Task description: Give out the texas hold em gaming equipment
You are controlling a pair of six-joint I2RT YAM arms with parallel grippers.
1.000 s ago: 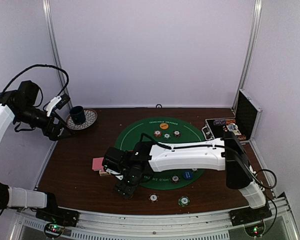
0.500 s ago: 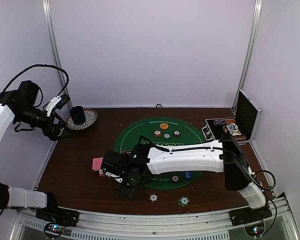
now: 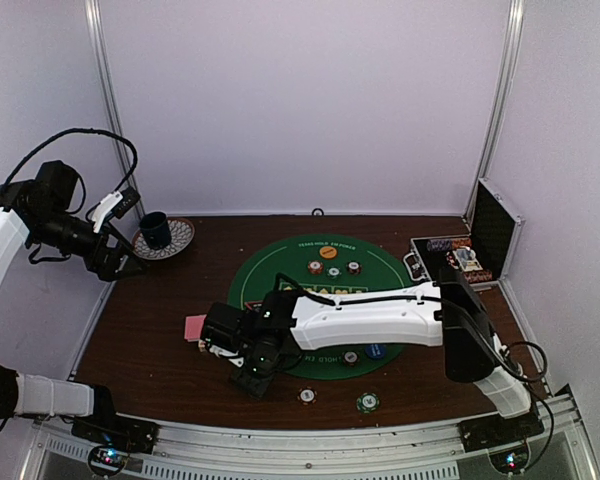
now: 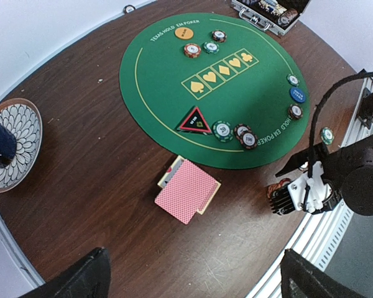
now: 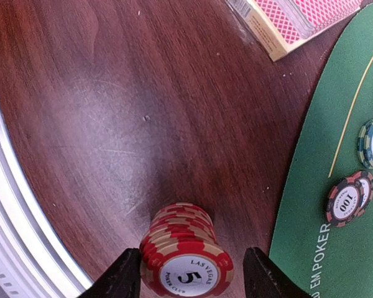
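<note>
My right gripper [image 5: 191, 274] reaches across to the front left of the table [image 3: 252, 378]. Its jaws stand slightly apart around a stack of red "5" chips [image 5: 185, 248]. The stack seems to stand on the wood; a thin gap shows at the right finger [image 5: 261, 276]. The pink-backed card deck [image 4: 188, 191] lies just left of the green mat [image 4: 161, 68]. The red triangle [image 4: 195, 120], an orange disc [image 4: 184, 33], a blue disc [image 4: 297, 94] and several chips [image 4: 224, 130] lie on the mat. My left gripper [image 3: 120, 262] hangs high at the far left, open and empty.
A dark blue cup on a patterned plate [image 3: 157, 232] stands at the back left. The open chip case [image 3: 460, 255] sits at the back right. Two loose chips [image 3: 307, 395] [image 3: 367, 402] lie near the front edge. A metal rail [image 3: 300, 440] runs along the front.
My right gripper has shifted slightly left and lower toward the table with the red chip stack between its jaws. The left arm has not moved.
</note>
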